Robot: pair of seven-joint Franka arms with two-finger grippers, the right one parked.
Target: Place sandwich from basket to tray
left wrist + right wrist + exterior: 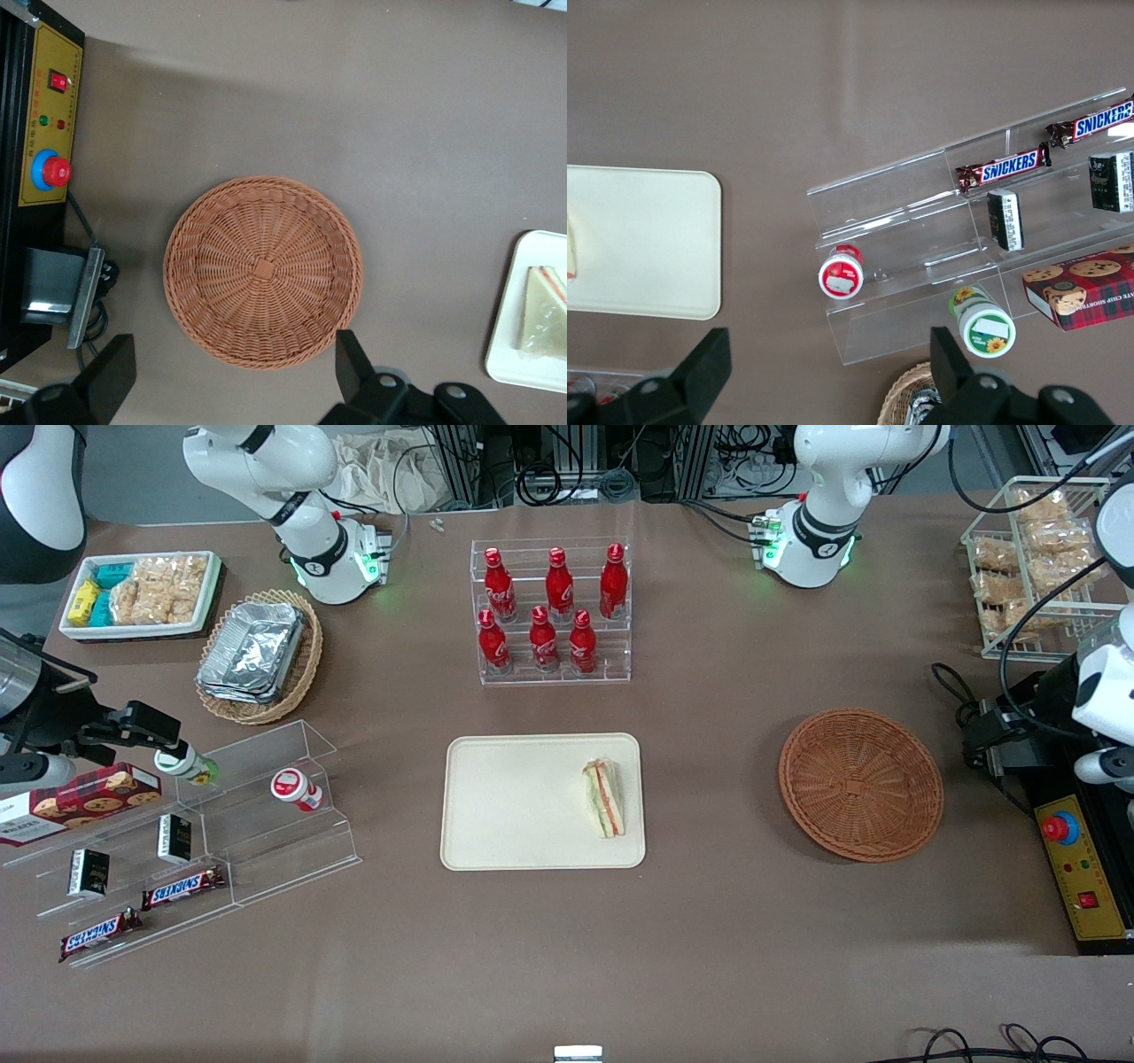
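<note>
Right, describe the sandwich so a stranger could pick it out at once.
Start at the flat cream-beige rectangular tray in the middle of the brown table, nearer the front camera than the clear rack of red bottles. On it, along the edge facing the empty round reddish-brown wicker basket, lies the small triangular wedge sandwich. It is the only item on the tray, pale bread with orange-red and green filling. The end effector hangs open above the basket.

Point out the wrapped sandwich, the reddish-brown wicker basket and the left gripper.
Wrapped triangular sandwich (604, 798), front view: layered cut face.
Round reddish-brown wicker basket (263, 267), left wrist view: woven centre.
Left gripper (235, 372), left wrist view: between open fingers, above the basket.
</note>
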